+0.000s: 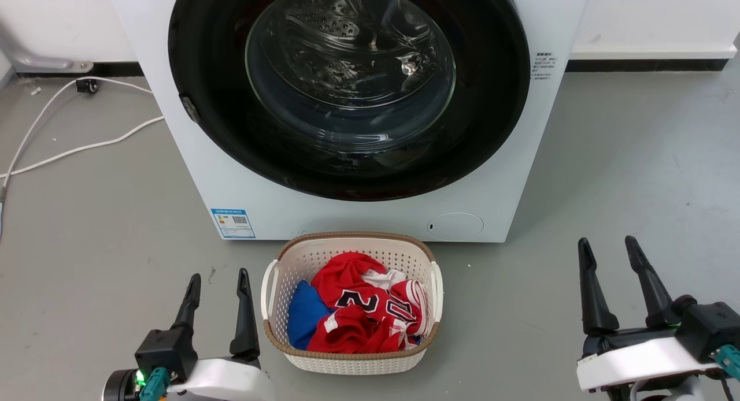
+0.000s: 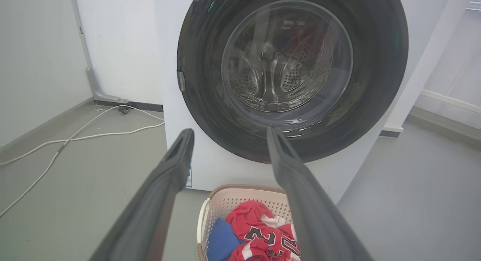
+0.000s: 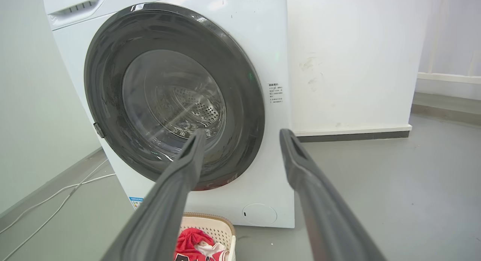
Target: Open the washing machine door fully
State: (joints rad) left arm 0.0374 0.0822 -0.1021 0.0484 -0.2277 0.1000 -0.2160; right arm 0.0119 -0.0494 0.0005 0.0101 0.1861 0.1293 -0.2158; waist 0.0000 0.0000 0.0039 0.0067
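The washing machine door point(image 1: 347, 170) is a big round disc with a glossy black rim and a clear bulging glass centre, lying flat against the white machine point(image 1: 191, 175). A small grey latch tab point(image 1: 188, 107) sits on its left rim. The door point(image 2: 210, 114) also faces me in the left wrist view, and the door point(image 3: 109, 114) appears angled in the right wrist view. My left gripper point(image 1: 218, 282) is open at the lower left, well short of the machine. My right gripper point(image 1: 610, 248) stands open at the lower right, holding nothing.
A white laundry basket point(image 1: 277, 274) with red, white and blue clothes stands on the grey floor right before the machine, between my grippers. White cables point(image 1: 69, 149) trail on the floor at the left. A round service flap point(image 1: 455, 226) sits low on the machine.
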